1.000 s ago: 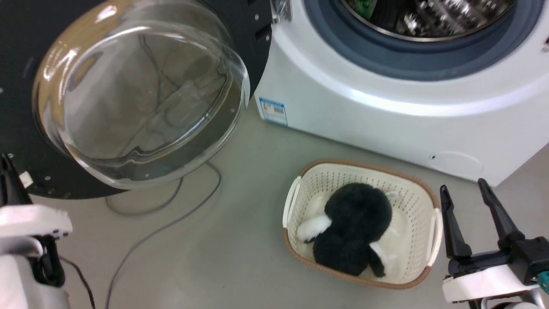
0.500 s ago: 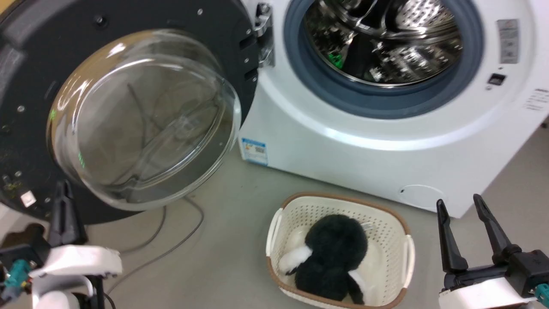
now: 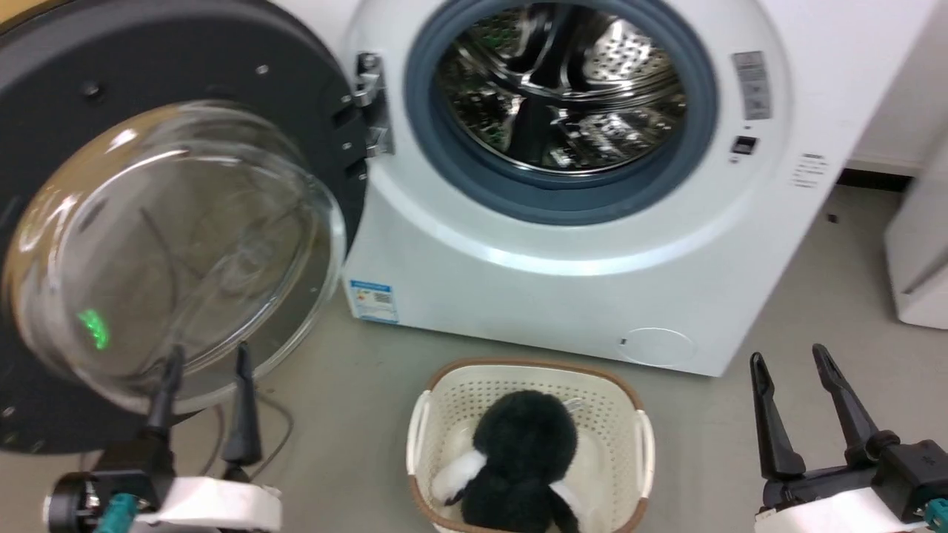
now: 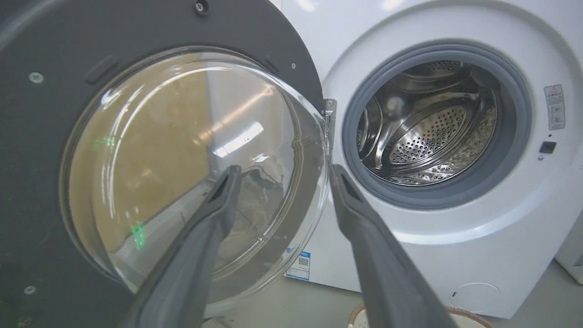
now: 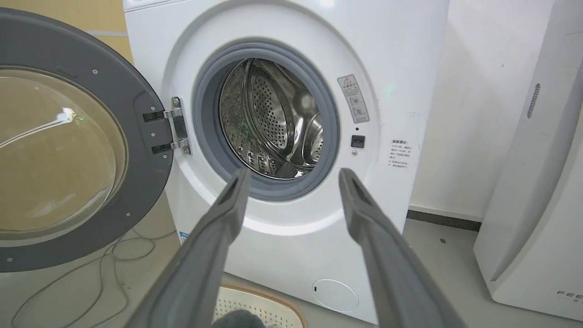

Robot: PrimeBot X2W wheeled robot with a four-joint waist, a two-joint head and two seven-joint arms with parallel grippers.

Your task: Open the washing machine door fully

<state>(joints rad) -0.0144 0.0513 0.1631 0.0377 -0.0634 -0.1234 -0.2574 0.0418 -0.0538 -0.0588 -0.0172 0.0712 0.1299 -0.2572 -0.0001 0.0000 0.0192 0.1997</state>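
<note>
Grey floor (image 3: 815,311) fills lower frame. On it: washing machine (image 3: 563,289) at centre, basket (image 3: 511,381) at bottom centre, cables (image 3: 285,433) at lower left, white appliance (image 3: 918,259) at right edge.

washing machine door (image 3: 185,59) wide open, drum (image 3: 555,89) exposed

My head view has lifted, taking in more of the washing machine (image 3: 563,296); my left tool (image 3: 209,352) has come rightward, fingers spread before the washing machine door (image 3: 222,66).
</note>
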